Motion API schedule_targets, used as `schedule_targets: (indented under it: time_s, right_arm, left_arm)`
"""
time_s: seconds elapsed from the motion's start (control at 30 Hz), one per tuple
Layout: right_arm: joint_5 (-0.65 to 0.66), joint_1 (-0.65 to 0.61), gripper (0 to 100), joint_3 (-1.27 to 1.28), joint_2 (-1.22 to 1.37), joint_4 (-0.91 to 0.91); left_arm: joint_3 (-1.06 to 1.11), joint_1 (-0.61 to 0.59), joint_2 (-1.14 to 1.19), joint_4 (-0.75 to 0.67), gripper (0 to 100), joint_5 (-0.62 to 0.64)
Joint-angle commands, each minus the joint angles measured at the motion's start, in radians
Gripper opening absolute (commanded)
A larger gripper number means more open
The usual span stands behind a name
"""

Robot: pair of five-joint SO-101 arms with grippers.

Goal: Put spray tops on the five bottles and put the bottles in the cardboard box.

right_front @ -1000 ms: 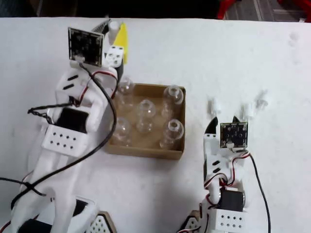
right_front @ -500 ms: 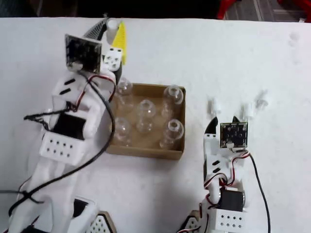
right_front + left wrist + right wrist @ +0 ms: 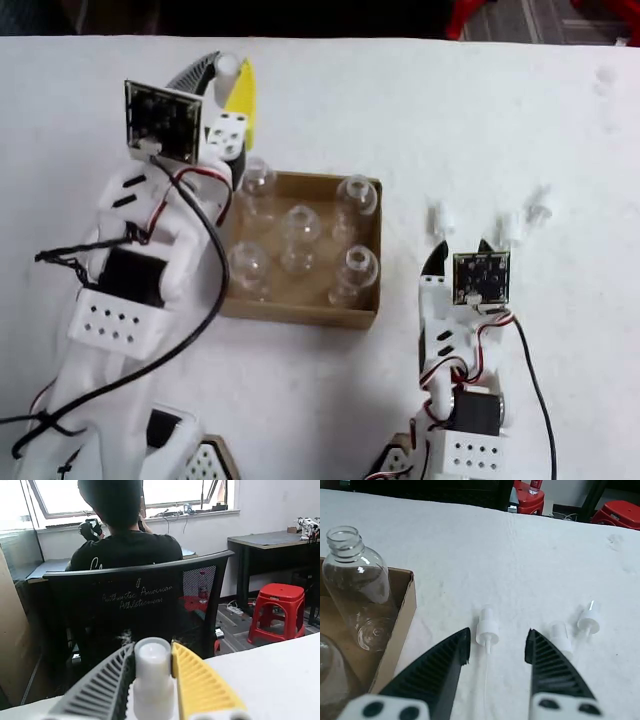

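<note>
Jaws of the left gripper (image 3: 152, 652) pinch a white spray top (image 3: 151, 677), with the grey finger on one side and the yellow on the other. The left wrist view shows its long axis running along the fingers. The high view places it near the table's (image 3: 400, 100) far edge, head pointing that way. Nearer the arms, the cardboard box (image 3: 300, 312) holds five upright, uncapped bottles (image 3: 298, 225). The right gripper (image 3: 497, 636) stands wide open, just short of three loose tops (image 3: 485, 625) lying right of the box.

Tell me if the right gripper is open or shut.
Open. The right gripper holds nothing: its fingers stand well apart, with a spray top on the table showing between them.
</note>
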Motion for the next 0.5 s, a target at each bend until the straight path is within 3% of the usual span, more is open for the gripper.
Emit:
schedule_targets:
  time_s: [0.0, 0.47]
  right_arm:
    - [0.011, 0.001, 15.9, 0.009, -0.004, -0.007]
    - [0.011, 0.001, 15.9, 0.009, -0.004, -0.007]
  left_arm:
    - [-0.009, 0.016, 0.036, -0.003, 2, -0.006]
    - [-0.029, 0.016, 0.073, -0.058, 2, -0.006]
